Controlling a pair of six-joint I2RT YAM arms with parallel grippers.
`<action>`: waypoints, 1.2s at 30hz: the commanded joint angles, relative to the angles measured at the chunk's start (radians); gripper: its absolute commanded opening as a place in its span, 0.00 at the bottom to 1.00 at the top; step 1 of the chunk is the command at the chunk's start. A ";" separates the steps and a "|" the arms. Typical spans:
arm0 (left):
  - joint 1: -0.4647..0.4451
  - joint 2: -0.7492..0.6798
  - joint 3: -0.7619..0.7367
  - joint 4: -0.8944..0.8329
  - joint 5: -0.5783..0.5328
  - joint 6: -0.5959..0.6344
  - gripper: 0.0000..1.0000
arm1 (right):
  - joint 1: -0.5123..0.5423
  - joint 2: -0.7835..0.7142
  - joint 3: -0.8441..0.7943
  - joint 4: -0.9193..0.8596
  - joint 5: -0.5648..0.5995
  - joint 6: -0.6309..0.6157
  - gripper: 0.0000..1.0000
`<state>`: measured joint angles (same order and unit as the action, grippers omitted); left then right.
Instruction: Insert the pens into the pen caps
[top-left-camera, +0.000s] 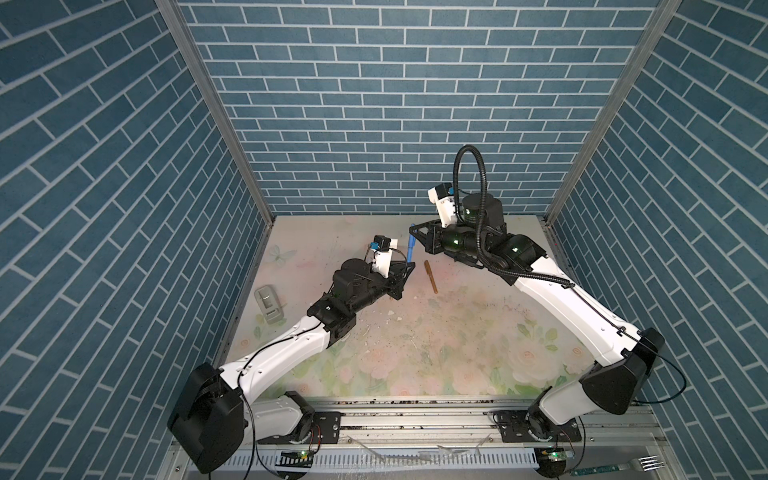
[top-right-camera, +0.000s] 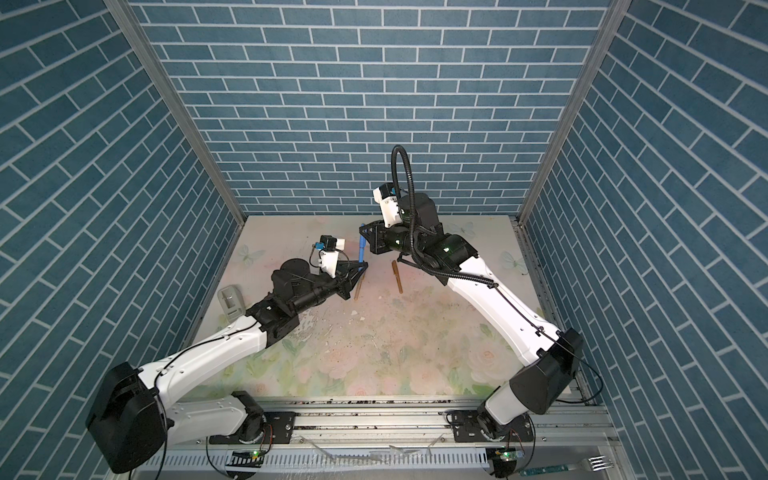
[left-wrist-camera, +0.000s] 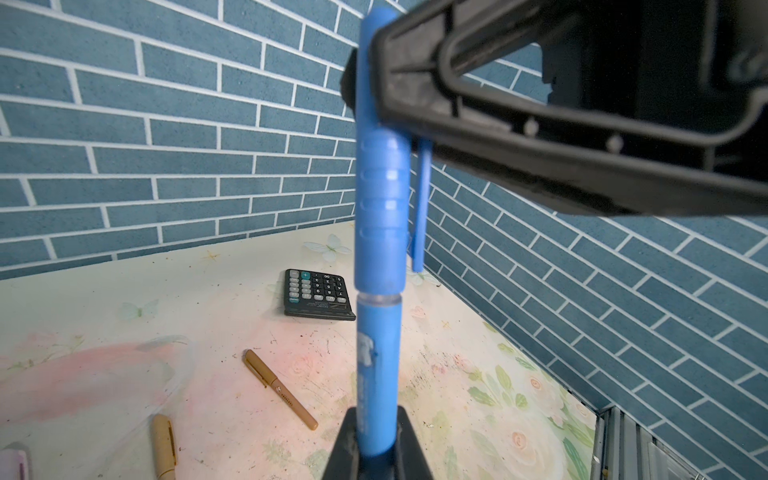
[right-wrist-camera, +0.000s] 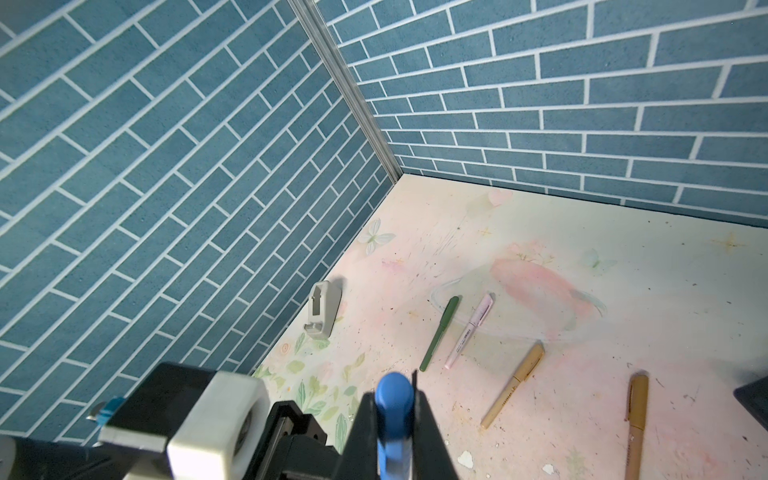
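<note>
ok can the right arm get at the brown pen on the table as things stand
Probably not yet. The brown pen lies in the open near it, but the right gripper is shut on the blue cap of the blue pen that the left gripper holds. It must let go first.

The floral table (right-wrist-camera: 623, 257) (speckled) bears green pen (right-wrist-camera: 439, 332), pink pen (right-wrist-camera: 468, 331), tan pen (right-wrist-camera: 513, 384), brown pen (right-wrist-camera: 636, 424), calculator (left-wrist-camera: 316, 293).
</note>
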<state>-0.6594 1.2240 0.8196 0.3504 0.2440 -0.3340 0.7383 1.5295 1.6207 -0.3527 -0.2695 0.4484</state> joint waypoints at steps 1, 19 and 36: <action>0.004 0.000 0.051 0.023 -0.055 -0.026 0.00 | 0.006 -0.009 -0.040 0.005 -0.059 0.036 0.02; 0.061 0.052 0.218 0.016 -0.048 -0.025 0.00 | 0.021 -0.068 -0.291 0.058 -0.074 0.081 0.00; 0.129 0.096 0.305 0.046 -0.019 -0.035 0.00 | 0.038 -0.082 -0.413 0.092 -0.090 0.137 0.00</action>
<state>-0.6041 1.3403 0.9977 0.1150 0.3637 -0.3244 0.7250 1.4414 1.2804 0.0368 -0.1944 0.5526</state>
